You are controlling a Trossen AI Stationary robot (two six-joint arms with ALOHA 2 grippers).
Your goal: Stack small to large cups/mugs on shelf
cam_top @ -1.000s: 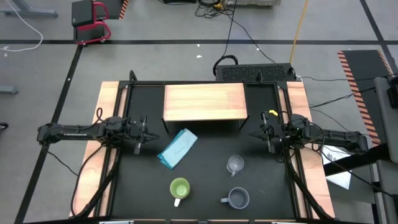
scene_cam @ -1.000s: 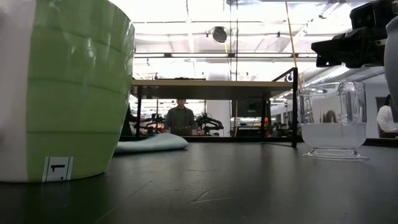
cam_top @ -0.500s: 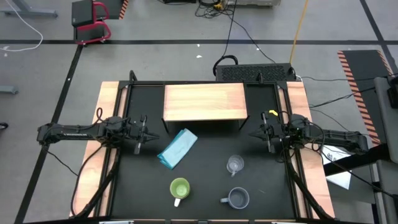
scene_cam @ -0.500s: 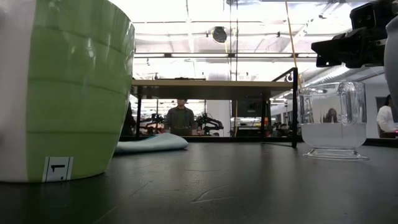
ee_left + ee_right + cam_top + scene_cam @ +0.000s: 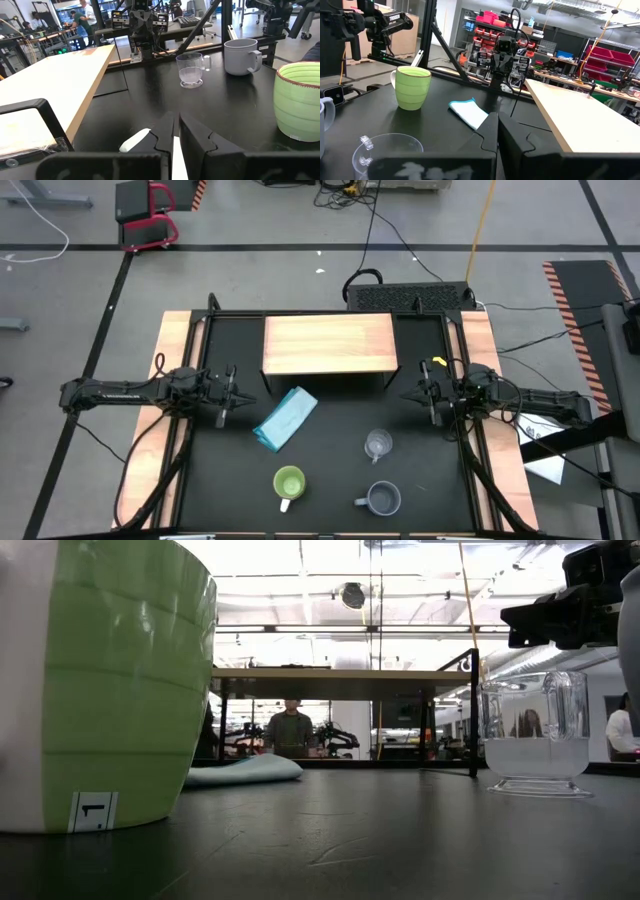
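We see nothing moved since a second ago: our right gripper (image 5: 432,398), fingers together and empty, sits nearer the glass cup (image 5: 377,445), which stands just in front of the shelf (image 5: 328,345), than our nearly closed left gripper (image 5: 228,395).

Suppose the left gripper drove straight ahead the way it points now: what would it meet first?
Probably the light blue folded cloth, lying just ahead of the left gripper; height is unclear, so the fingers might pass over it.
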